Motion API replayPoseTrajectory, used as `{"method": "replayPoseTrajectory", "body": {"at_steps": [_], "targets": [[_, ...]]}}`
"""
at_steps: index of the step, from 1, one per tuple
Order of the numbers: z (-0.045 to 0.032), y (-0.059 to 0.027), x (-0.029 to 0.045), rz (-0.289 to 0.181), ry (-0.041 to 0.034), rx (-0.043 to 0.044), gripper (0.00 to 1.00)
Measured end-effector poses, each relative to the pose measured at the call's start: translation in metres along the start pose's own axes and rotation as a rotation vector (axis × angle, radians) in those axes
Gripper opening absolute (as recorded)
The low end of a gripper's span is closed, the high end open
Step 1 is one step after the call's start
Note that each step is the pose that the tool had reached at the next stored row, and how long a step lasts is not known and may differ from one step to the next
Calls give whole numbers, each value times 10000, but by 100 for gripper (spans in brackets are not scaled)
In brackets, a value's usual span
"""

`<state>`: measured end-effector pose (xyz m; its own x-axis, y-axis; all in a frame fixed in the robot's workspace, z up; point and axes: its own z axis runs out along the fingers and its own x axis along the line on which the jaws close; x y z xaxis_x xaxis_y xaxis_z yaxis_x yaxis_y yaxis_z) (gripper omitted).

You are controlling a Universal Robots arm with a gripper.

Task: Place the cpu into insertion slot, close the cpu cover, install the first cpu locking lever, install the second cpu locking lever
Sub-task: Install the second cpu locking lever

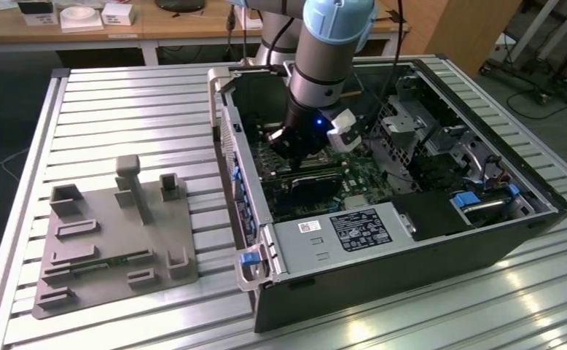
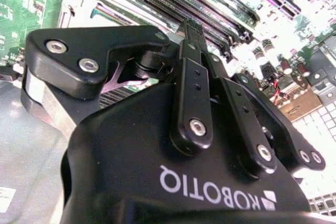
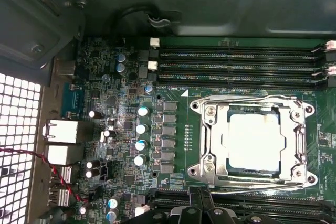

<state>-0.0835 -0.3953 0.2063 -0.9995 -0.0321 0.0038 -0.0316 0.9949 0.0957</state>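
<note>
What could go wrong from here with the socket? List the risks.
1. The hand sits low inside the computer case, so a sideways move could knock the memory slots beside the insertion slot.
2. The cpu lies under the cpu cover; any tilt could bend contacts.
3. The red wire might snag.

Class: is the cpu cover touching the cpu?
Touching. In the first wrist view, the cpu cover lies closed flat around the cpu, its frame overlapping the chip's edges.
</note>
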Motion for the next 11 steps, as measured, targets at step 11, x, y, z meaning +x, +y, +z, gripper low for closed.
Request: {"method": "replayPoseTrajectory", "body": {"at_steps": [11], "targets": [[18,2,13,-6,-5,-143,10]]}}
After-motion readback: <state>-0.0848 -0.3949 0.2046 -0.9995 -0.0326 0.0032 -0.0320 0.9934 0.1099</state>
